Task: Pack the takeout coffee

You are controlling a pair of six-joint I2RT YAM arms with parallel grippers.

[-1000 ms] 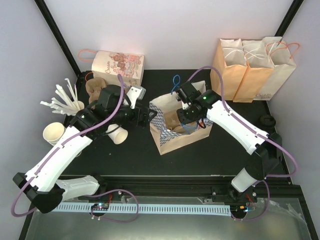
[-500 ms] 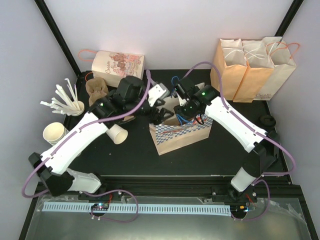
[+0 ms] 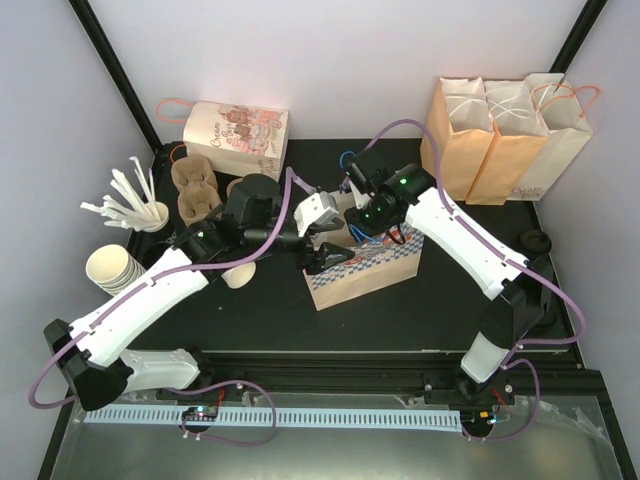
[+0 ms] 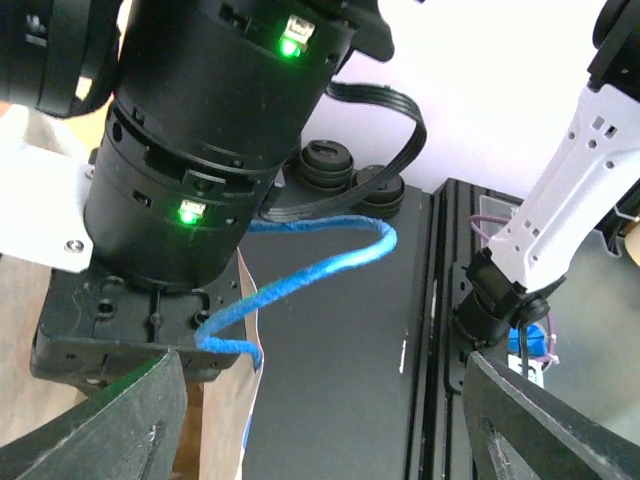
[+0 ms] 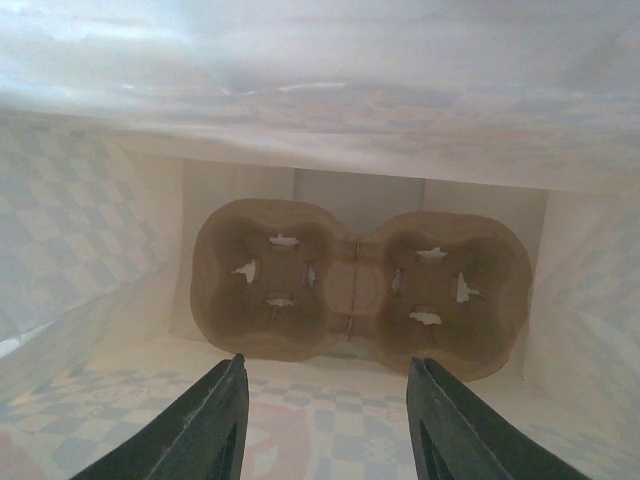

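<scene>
Inside, a moulded two-well pulp carrier point(image 5: 360, 290) beyond the right claw point(image 5: 325, 420), seemingly parted, clutching nothing.

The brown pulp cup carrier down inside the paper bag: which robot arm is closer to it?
Right. The right gripper points into the open bag, straight at the brown pulp cup carrier. The left gripper sits outside, at the bag's edge.

1. A checkered paper bag point(image 3: 365, 272) stands open mid-bench, a blue handle point(image 4: 300, 277) looping off its rim.
2. A brown pulp cup carrier point(image 5: 358, 290) lies flat on the bag's floor.
3. Three tan bags point(image 3: 505, 130) stand at the bench's point(image 3: 250, 320) far right corner.
4. A printed bag point(image 3: 235, 135) lies at the far left, near more carriers point(image 3: 195, 190).
5. White utensils point(image 3: 125, 200) fan out of a cup above stacked plain cups point(image 3: 110, 268).
</scene>
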